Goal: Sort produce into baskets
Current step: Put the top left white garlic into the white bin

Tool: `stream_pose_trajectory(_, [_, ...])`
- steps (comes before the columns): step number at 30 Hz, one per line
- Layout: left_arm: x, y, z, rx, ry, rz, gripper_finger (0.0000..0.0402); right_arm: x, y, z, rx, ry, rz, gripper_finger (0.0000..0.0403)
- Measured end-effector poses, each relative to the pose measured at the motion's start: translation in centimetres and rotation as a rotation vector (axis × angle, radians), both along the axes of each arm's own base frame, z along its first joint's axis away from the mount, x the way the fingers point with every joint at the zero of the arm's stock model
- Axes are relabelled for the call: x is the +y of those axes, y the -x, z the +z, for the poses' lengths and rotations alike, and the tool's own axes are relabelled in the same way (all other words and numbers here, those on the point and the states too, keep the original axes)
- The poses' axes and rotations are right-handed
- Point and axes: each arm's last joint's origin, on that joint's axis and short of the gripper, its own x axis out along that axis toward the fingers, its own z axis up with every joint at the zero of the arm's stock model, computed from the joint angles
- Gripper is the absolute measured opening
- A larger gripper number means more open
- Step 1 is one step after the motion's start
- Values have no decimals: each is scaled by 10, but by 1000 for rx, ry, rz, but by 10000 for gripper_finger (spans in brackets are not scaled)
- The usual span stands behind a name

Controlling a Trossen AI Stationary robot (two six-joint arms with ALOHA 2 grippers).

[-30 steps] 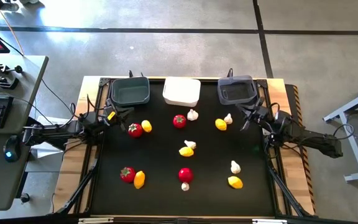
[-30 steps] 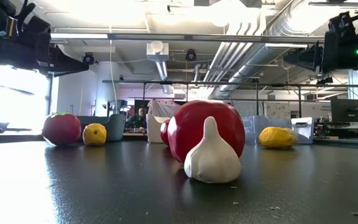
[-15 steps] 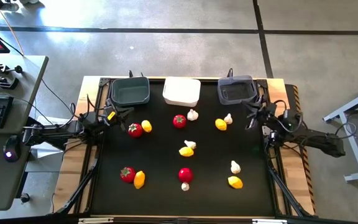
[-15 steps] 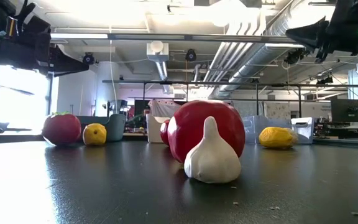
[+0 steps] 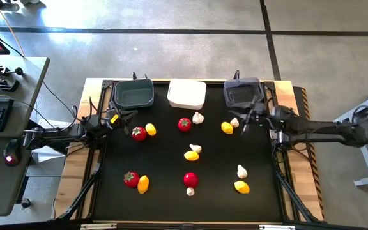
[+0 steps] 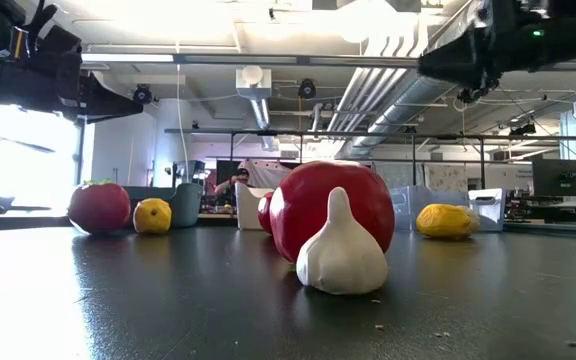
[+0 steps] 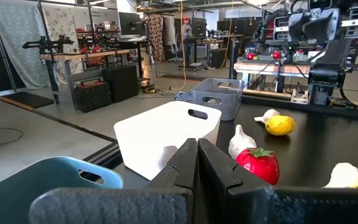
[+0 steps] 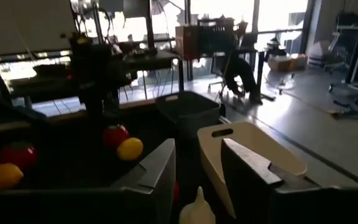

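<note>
The right tool (image 5: 243, 123), fingers spread, is hovering just beside a garlic bulb (image 5: 234, 121) and lemon (image 5: 227, 128) near the right dark basket (image 5: 243, 94). The left tool (image 5: 115, 118), pressed together, is waiting near a tomato (image 5: 138, 133) on the surface (image 5: 165, 163).

The whole worktop (image 5: 171, 191) is seen from straight above, and level from its surface, close behind a garlic bulb (image 6: 341, 250). The white basket (image 7: 166, 134) is shared by both wrist views.
</note>
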Motion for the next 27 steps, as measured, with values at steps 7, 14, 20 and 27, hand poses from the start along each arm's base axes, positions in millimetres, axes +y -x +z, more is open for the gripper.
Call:
stream_pose_trajectory(7, [0,0,0,0,0,0,0,-3,-38,9,194,-57,-80,180])
stream_pose_trajectory(14, [0,0,0,0,0,0,0,-12,-62,17,451,-362,-198,223])
stream_pose_trajectory(20, [0,0,0,0,0,0,0,-14,-85,20,525,-511,-201,238])
stream_pose_trajectory(27, [0,0,0,0,0,0,0,-18,-120,0,617,-373,-116,239])
